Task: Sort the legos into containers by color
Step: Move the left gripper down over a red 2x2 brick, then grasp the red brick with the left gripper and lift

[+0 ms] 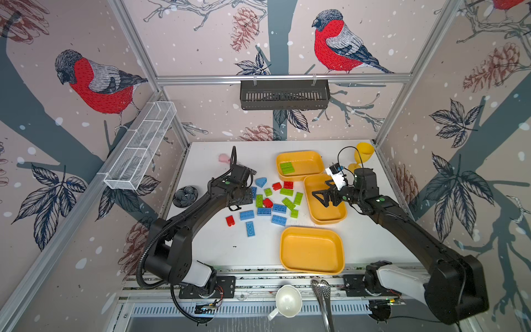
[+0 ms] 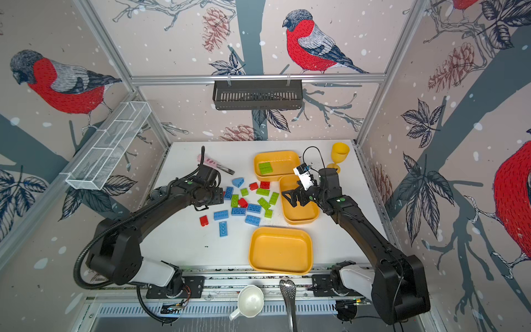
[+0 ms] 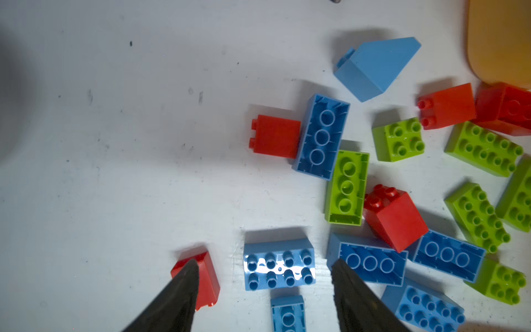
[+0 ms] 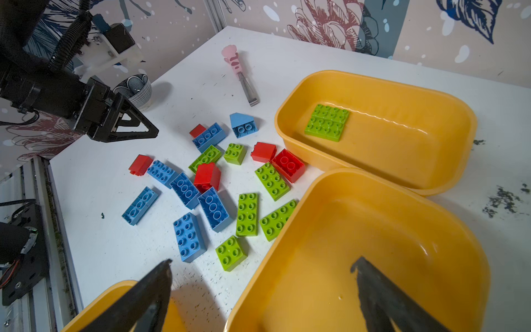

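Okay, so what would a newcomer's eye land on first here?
Probably the bright scatter of red, lime green and light blue studded plastic bricks in the middle of the white table. Then the three shallow yellow-orange plastic trays to its right; only the farthest holds anything, two green bricks.

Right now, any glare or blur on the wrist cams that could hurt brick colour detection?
Left wrist view: white glare patch on the studs of the blue brick, left pincer fingers soft near the lens. Right wrist view: glare streak along the far tray wall beside the green bricks, right pincer fingers blurred.
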Robot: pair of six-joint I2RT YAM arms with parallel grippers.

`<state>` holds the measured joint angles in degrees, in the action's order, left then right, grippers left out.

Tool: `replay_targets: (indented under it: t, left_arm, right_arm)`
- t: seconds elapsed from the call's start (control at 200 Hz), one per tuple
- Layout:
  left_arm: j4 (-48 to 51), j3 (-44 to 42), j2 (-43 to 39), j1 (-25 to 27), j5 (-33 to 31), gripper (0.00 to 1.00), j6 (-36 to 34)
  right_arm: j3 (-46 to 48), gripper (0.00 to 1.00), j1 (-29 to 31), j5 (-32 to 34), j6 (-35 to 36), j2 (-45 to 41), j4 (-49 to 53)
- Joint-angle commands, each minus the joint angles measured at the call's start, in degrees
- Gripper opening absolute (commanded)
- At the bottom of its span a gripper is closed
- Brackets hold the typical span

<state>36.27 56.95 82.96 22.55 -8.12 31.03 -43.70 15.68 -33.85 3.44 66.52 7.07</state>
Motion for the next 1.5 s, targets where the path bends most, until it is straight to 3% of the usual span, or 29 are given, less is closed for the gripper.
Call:
replay_targets:
  t: [0.0,0.42,0.821,1.031,1.196,1.291,1.496]
  left_arm:
    - [0.27,-4.42,-2.09,-1.47,-2.82,0.71,7.43]
    - [-6.07,-15.69,-2.45,-3.85,1.28,0.56,8.75]
    - [-8.99,-18.39,-2.61,-5.11,1.96,0.37,6.6]
    - [-5.16,-11.81,-2.89,-4.98,2.85,0.35,3.4]
    - [-3.49,-2.2,-1.5,-4.26,9.02,0.35,0.01]
    - [-4.37,4.34,-0.1,-1.24,9.97,0.36,-2.48]
    - [-5.9,18.4,10.14,7.27,14.91,0.36,-4.17]
  right_arm:
    - [-0.37,1.0,0.31,-0.96,1.5,-0.22,1.33]
    - [0.2,1.0,0.67,0.09,2.1,-0.75,2.75]
    - [-0.41,0.99,0.82,0.66,2.53,0.05,3.61]
    - [-1.01,0.99,0.79,0.9,2.67,0.67,3.83]
    - [-1.71,0.99,0.68,3.75,2.19,0.92,3.52]
    - [-1.85,0.99,-0.23,6.32,0.93,0.96,2.58]
    - [-1.91,0.99,-3.07,4.6,-1.03,1.01,1.24]
